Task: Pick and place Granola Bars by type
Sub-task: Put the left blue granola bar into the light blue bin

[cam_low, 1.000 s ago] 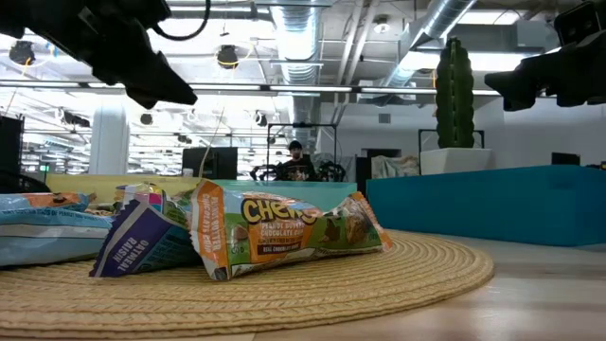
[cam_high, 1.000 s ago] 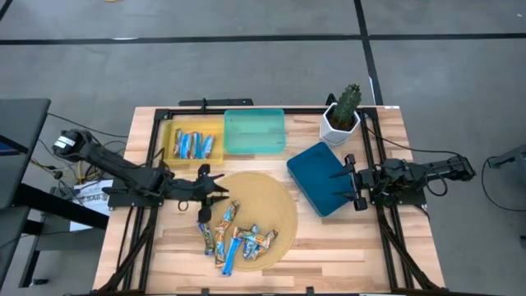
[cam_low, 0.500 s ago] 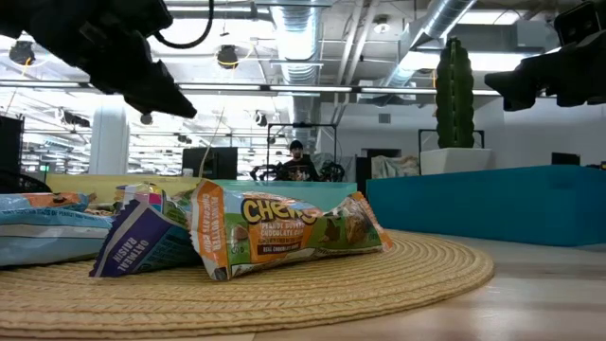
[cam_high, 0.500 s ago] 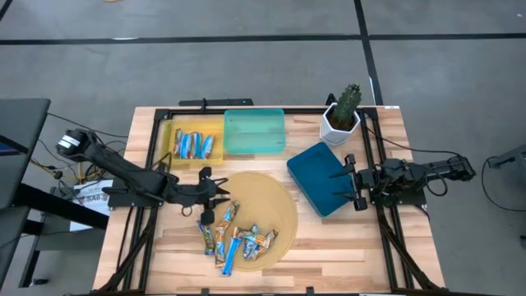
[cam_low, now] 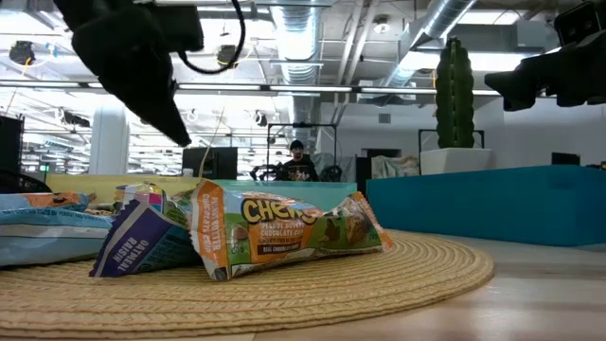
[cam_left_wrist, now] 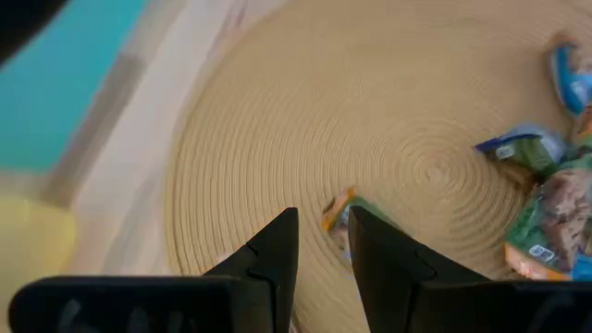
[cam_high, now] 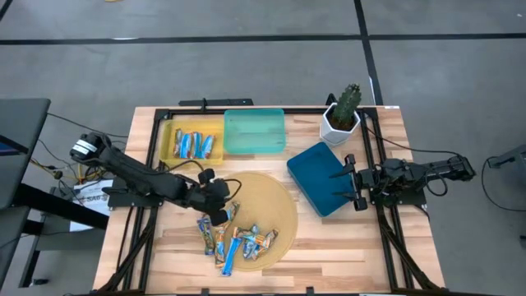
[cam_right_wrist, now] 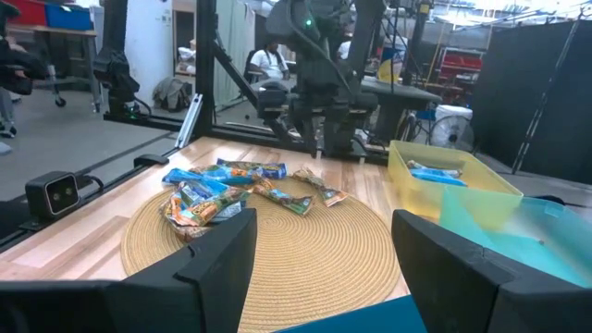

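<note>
**mat_watcher:** ok so which arm is actually in range of the pile? The granola bars (cam_high: 234, 237) are heaped on the front half of the round woven mat (cam_high: 271, 197), with a few more already sitting in the yellow tray (cam_high: 168, 136) at the back of the desk (cam_high: 329, 247).

**two_arm_tom:** Left one, easily. The left hand (cam_high: 217, 197) hangs over the mat's left edge, right at the near end of the heap. The right hand (cam_high: 352, 184) is parked way over by the dark blue tray (cam_high: 316, 173), fingers spread wide, holding nothing, well apart from any bar.

**mat_watcher:** And which bar is it lined up on?

**two_arm_tom:** From the wrist camera, there's an orange and green bar (cam_left_wrist: 344, 215) showing just past its fingertips (cam_left_wrist: 280, 242), basically in the slot between them. The rest of the pile lies further along, off to one side. The fingers stand a narrow gap apart with nothing clamped in them.

**mat_watcher:** Long axis?

**two_arm_tom:** Hard to call, since only its end peeks out past the fingers. It looks slanted relative to the gap rather than square across it. My guess is the hand wants a small wrist turn before dropping, or it'll pinch the wrapper corner.
</note>
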Controlling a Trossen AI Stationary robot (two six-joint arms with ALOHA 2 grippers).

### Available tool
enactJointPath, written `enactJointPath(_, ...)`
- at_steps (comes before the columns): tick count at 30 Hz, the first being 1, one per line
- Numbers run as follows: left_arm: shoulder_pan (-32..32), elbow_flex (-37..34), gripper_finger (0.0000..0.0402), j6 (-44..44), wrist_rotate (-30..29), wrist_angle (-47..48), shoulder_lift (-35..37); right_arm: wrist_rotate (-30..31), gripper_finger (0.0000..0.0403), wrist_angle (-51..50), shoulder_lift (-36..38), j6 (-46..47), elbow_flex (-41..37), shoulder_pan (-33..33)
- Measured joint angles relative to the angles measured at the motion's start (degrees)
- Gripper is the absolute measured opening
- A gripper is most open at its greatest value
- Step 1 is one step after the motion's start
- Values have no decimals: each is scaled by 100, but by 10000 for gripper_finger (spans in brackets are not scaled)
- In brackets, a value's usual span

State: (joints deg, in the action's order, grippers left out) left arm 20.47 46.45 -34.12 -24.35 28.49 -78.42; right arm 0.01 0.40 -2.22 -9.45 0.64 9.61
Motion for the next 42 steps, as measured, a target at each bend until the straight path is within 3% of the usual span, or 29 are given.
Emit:
enactJointPath(9,-134,516,92,-1374,1108,1564,-473,1,244,0,-1,-1,0,1)
enactJointPath(15,-136,508,92,-1958,1359,2185,-489,1,244,0,-1,-1,0,1)
enactJointPath(23,212,505,92,-2503,2076,2156,-489,2,244,-2,0,-2,0,2)
enactJointPath(30,542,505,92,-3496,2605,2149,-489,2,244,-2,-1,-1,0,2)
enactJointPath(37,1035,505,92,-4336,2676,2149,-489,1,244,0,0,-1,0,2)
enactJointPath(42,1438,503,92,-5053,2281,2149,-489,2,244,0,0,-2,0,2)
